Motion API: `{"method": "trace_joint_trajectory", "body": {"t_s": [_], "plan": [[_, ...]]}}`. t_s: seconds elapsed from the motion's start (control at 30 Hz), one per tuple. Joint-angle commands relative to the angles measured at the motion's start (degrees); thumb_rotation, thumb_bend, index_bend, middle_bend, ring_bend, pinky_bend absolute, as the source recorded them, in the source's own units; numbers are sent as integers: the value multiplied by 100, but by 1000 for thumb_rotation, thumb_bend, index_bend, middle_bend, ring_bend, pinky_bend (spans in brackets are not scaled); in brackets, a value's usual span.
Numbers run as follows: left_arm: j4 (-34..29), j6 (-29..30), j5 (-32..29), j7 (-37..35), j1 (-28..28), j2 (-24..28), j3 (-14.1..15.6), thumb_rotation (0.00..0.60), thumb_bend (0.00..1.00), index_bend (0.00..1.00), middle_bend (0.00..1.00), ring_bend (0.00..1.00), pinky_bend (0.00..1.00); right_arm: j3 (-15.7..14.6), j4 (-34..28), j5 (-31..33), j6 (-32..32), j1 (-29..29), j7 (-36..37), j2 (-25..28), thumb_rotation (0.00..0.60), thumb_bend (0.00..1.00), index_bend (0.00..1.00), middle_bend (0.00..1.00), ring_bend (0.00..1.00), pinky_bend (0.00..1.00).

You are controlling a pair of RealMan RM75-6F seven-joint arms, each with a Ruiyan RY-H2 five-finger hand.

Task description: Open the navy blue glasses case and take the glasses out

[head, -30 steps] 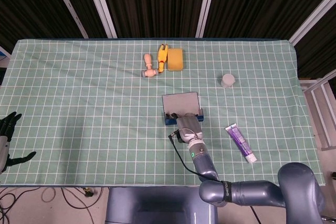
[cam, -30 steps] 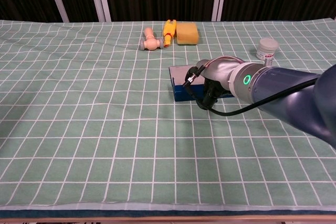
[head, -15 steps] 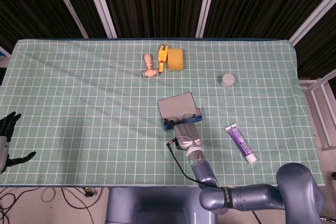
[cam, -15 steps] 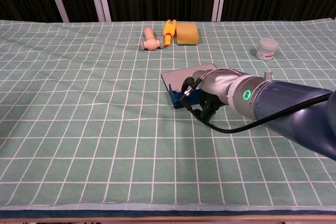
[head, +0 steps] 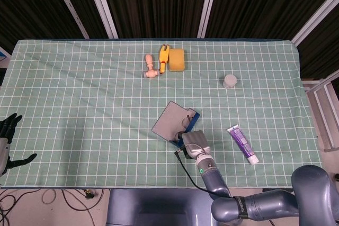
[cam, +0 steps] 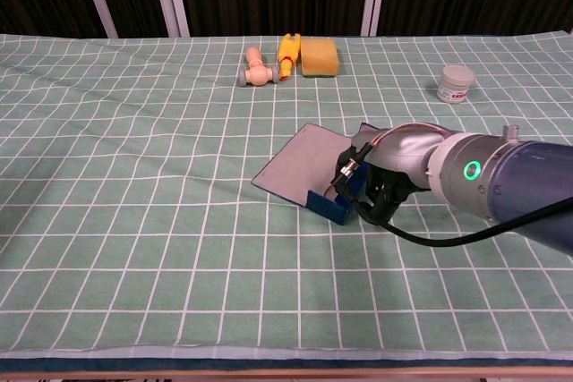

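My right hand [head: 193, 140] sits at the near edge of the navy blue glasses case [head: 177, 124], at about 5 o'clock from its grey lid, and the chest view shows its fingers [cam: 380, 196] curled over the blue tray of the case [cam: 333, 196]; whether they grip the case, the glasses or nothing I cannot tell, because the wrist and its black cable cover them. The case lies open near the middle of the tabletop [head: 79, 93], and it has swung since half a second ago: then the lid stood almost square to me behind the tray, now it lies flat and points toward 10 o'clock, with the blue tray at its 4 o'clock end. The whole case has also slid nearer my side of the tabletop, and my forearm has drawn back with it. The glasses [head: 185, 123] show only as a thin dark frame at the edge of the lid, too small to tell more. My left hand [head: 7, 140] hangs off the tabletop at 9 o'clock, fingers spread, holding nothing, just as it did before. The toothpaste tube [head: 242, 143], the small jar [head: 230, 81], the yellow sponge [head: 177, 59] and the toy hammer [head: 150, 66] have not moved.
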Motion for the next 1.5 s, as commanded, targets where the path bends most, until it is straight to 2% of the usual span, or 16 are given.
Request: {"method": "trace_joint_trajectory", "body": {"t_s": [0.03,0.53,1.03,1.13,1.37,1.5], "plan": [[-4,2,-1,1,1,1,0,600,0,0,0,0,0,-89,-140,39,63,-44,-66,129,600,560,335,842,932,914],[-31,-19,-40,-50,6,21,-8,600,0,0,0,0,0,-533,-492,235,388,-268,-333,784,600,560,338,841,929,914],[-47,-42,-72,-47,3,21,-13,600,0,0,0,0,0,-584,-405,292,425,-341,-412,1110,600,559,322,841,930,914],[-49,-43,-81,-54,4,22,-17,600,0,0,0,0,0,-511,-410,306,398,-369,-315,1115,600,557,315,841,930,914],[-40,-38,-73,-45,5,23,-16,600,0,0,0,0,0,-66,-726,111,261,-464,326,1153,600,503,269,842,933,914],[-27,-20,-61,-25,9,16,-15,600,0,0,0,0,0,192,-551,113,283,-472,604,1052,600,501,228,842,933,914]]}}
